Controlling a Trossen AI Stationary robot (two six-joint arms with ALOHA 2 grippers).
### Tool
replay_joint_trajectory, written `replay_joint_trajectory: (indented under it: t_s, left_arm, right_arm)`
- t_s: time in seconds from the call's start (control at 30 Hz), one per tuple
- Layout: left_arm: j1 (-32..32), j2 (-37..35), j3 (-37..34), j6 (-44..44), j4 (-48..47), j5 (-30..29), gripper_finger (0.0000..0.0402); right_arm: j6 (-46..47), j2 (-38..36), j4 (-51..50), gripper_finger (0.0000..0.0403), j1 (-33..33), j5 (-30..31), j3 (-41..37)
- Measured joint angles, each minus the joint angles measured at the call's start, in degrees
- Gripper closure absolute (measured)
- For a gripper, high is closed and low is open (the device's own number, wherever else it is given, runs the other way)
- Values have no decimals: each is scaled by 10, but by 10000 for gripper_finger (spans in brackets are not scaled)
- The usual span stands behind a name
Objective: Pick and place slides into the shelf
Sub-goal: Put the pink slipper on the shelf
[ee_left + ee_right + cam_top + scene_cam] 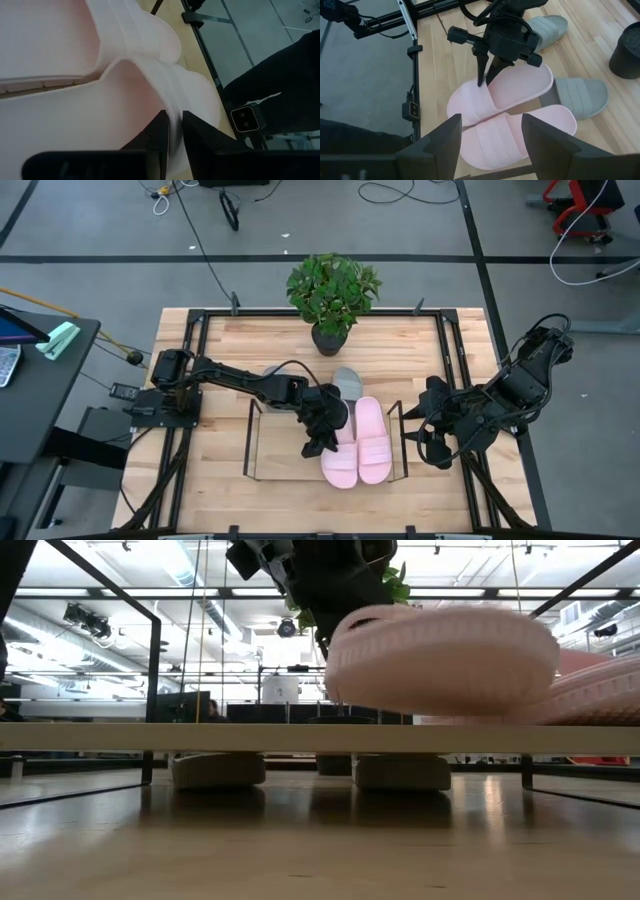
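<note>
The left gripper (pixel 316 442) has its fingers (pixel 159 131) clamped on the strap edge of one pink slide (pixel 339 460), which sits over the shelf (pixel 252 442) board beside the second pink slide (pixel 373 442); so thin a pinch could let it twist or land overlapping its neighbour on release. Two grey slides (pixel 580 95) sit on the lower level under the shelf board, their ends sticking out at the back. The right gripper (pixel 425 442) waits just right of the shelf, fingers (pixel 445 137) wide apart and empty.
</note>
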Motion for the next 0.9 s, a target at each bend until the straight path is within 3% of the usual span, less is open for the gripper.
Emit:
replay_joint_trajectory:
  t_s: [0.9]
  left_arm:
    - [-10,-1,0,14,0,-24,258]
  right_arm:
    - [0,0,0,190,0,0,0]
